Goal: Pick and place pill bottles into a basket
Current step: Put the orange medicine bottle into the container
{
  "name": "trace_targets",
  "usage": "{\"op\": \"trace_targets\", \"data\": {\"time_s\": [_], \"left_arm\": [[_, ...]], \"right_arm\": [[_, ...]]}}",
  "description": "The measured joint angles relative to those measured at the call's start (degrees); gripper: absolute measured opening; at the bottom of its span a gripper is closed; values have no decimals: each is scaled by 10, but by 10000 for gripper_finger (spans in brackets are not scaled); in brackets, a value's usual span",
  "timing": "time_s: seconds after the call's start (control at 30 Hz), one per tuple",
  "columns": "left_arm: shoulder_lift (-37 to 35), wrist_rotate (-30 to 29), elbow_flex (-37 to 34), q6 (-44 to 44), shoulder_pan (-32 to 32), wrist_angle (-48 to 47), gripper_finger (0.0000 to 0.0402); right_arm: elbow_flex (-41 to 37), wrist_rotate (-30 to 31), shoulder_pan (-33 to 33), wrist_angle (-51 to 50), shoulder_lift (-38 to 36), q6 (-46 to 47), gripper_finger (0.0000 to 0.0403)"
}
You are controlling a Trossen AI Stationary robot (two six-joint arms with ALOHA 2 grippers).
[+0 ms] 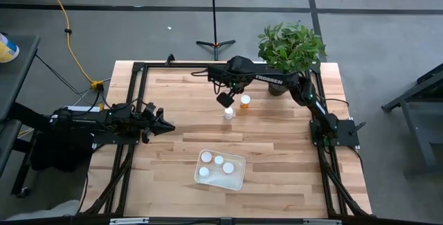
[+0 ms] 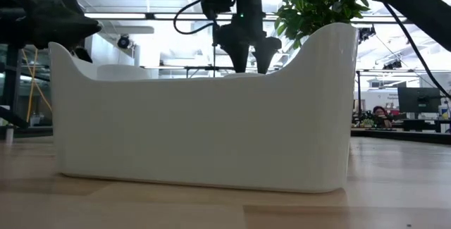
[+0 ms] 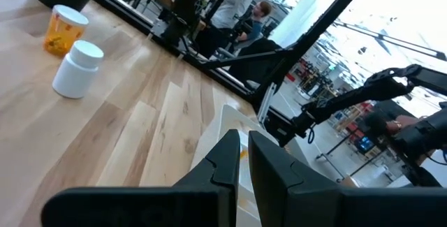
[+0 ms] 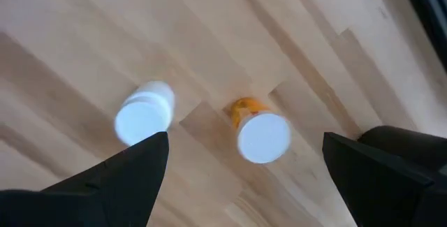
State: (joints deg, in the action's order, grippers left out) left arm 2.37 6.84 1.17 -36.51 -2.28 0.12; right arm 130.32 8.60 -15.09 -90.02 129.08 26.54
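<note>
Two pill bottles stand upright on the table toward its far side: an all-white one (image 1: 228, 113) (image 4: 143, 119) and an amber one with a white cap (image 1: 245, 101) (image 4: 262, 135). My right gripper (image 1: 226, 102) (image 4: 244, 178) hovers above them, open wide and empty, fingers pointing down. It also shows behind the basket in the low view (image 2: 250, 63). The white basket (image 1: 239, 178) (image 2: 204, 123) sits near the table's middle front, with several white-capped bottles (image 1: 219, 160) in it. My left gripper (image 1: 163, 127) (image 3: 241, 160) waits slightly open and empty at the table's left.
A black pot with a green plant (image 1: 291, 48) stands at the far right corner, close behind my right arm. A black frame (image 1: 138, 69) runs along the table's edges. Bare wood lies between the basket and the two bottles.
</note>
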Motion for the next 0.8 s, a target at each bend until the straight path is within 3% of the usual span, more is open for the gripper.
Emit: {"op": "trace_targets", "data": {"time_s": [0.2,0.53,0.8], "left_arm": [[0,1,0,0,0,0,67],[0,1,0,0,0,0,67],[0,1,0,-12,0,0,67]], "right_arm": [[0,-7,29,0,-14,-31,369],[-11,30,42,2,-88,-34,369],[-242,-6,46,-1,-199,-9,369]]}}
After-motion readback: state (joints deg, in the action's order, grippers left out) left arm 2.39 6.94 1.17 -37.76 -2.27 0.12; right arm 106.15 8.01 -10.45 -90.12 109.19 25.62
